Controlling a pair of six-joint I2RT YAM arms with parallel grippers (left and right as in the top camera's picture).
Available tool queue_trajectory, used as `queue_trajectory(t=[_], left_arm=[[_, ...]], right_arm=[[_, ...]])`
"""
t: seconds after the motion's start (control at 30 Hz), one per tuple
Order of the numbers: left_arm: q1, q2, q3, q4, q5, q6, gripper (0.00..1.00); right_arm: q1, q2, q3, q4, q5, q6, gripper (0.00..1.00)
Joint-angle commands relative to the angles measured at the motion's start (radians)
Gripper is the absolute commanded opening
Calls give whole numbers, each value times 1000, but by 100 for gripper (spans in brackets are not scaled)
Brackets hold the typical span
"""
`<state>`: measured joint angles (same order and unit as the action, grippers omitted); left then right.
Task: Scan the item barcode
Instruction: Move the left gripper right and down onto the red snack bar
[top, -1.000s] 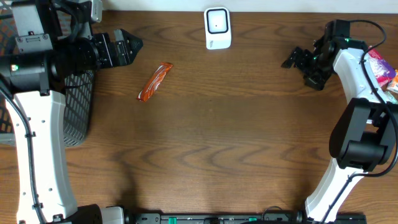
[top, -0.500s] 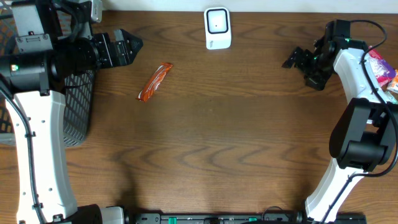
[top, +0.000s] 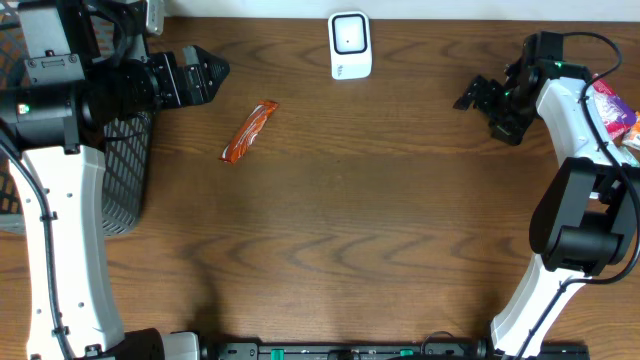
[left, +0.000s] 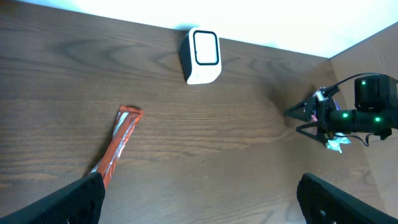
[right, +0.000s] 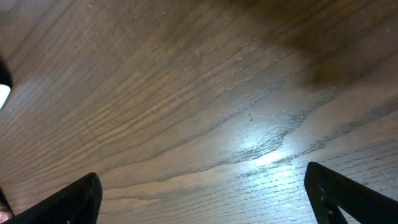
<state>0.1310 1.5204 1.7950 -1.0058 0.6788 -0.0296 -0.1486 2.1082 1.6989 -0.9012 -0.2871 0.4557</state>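
An orange-red snack bar wrapper (top: 250, 131) lies flat on the wooden table (top: 330, 230), left of centre; the left wrist view shows the same wrapper (left: 118, 146) at lower left. A white barcode scanner (top: 350, 45) stands at the table's far edge, and the scanner (left: 201, 56) faces me in the left wrist view. My left gripper (top: 210, 72) hovers open, up and left of the wrapper, nothing between its fingers. My right gripper (top: 478, 98) is open at the far right, above bare wood, holding nothing.
A black mesh basket (top: 125, 170) stands at the left edge under the left arm. Colourful packets (top: 615, 110) lie at the right edge behind the right arm. In the left wrist view the right arm (left: 348, 118) shows with green lights.
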Motion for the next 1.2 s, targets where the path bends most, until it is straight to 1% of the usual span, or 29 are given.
queue_trajectory(t=[0.0, 0.17, 0.37, 0.57, 0.93, 1.0, 1.17], left_arm=[[2, 4, 4, 2, 13, -8, 98], [-2, 23, -11, 9, -2, 61, 98], [-5, 85, -34, -1, -150, 59, 98], [-11, 174, -35, -2, -224, 59, 98], [-128, 302, -36, 6, -597, 55, 98], [-144, 323, -37, 11, -618, 55, 98], [-171, 385, -37, 18, -616, 56, 98]], right_arm=[[0, -28, 0, 0, 9, 0, 99], [0, -28, 0, 0, 9, 0, 99], [0, -28, 0, 0, 9, 0, 99], [0, -28, 0, 0, 9, 0, 99], [0, -28, 0, 0, 9, 0, 99], [0, -28, 0, 0, 9, 0, 99], [0, -28, 0, 0, 9, 0, 99]])
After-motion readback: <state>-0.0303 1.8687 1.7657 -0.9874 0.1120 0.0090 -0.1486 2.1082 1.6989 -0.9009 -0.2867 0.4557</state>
